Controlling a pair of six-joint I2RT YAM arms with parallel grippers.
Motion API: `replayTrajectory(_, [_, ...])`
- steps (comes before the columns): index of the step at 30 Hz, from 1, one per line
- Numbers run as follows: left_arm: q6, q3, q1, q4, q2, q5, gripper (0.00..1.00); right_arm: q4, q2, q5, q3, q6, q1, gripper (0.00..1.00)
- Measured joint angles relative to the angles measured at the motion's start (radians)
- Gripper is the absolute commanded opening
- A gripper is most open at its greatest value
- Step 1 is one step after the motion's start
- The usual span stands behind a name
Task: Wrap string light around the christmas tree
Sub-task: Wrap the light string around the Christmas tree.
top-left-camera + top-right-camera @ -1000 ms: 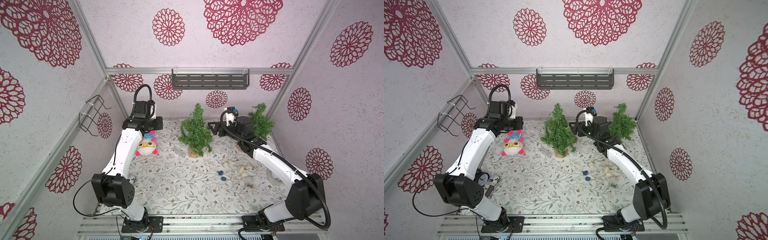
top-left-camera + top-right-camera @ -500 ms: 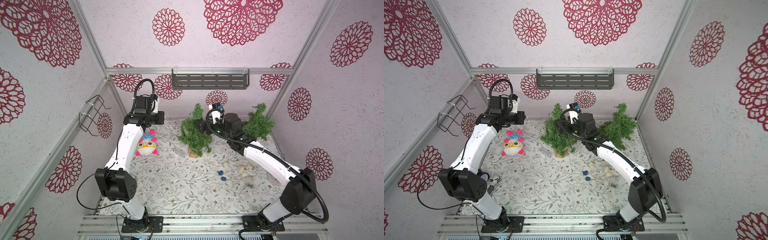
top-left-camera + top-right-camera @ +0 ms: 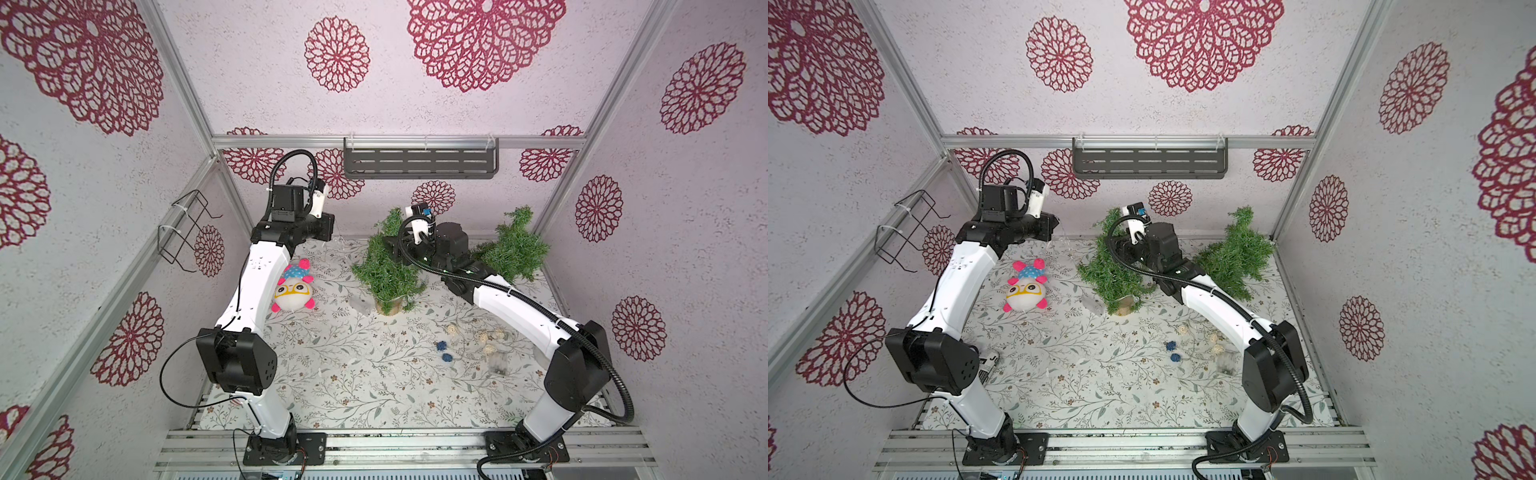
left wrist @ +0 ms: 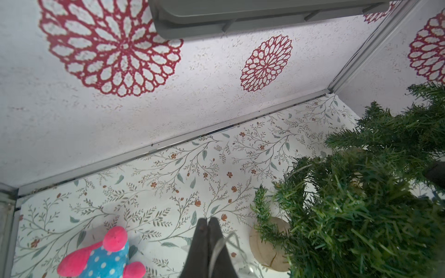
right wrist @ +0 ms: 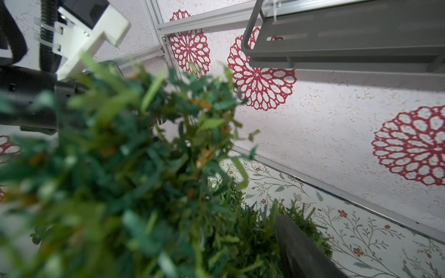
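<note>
On the bench [image 3: 353,390] the christmas tree [image 3: 386,278] stands on a small base. My right hand [image 3: 390,249] is buried in its branches, its spread hidden from me, so a push could topple it. The string light [image 3: 482,336] I can see hangs close beside the tree. My left hand [image 4: 207,220], pinched on its thin wire, could lose it if needles snag.

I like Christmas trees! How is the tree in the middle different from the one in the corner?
The middle tree shows its round wooden base; the corner tree has a base that cannot be seen. The right gripper reaches into the middle tree; no gripper is at the corner tree. Both are green and bushy.
</note>
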Motion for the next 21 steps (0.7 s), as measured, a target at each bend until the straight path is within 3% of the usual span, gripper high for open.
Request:
replayTrajectory(9, [0.122, 0.001, -0.014, 0.184, 0.085, 0.109, 0.00, 0.028, -0.001, -0.109, -0.048, 0.029, -0.001, 0.66])
replayTrajectory(15, [0.204, 0.032, -0.031, 0.276, 0.131, 0.168, 0.00, 0.031, -0.018, -0.230, -0.067, 0.079, -0.039, 0.73])
replayTrajectory(21, [0.229, 0.034, -0.042, 0.340, 0.139, 0.229, 0.00, 0.027, -0.142, -0.327, -0.190, 0.113, -0.122, 0.79])
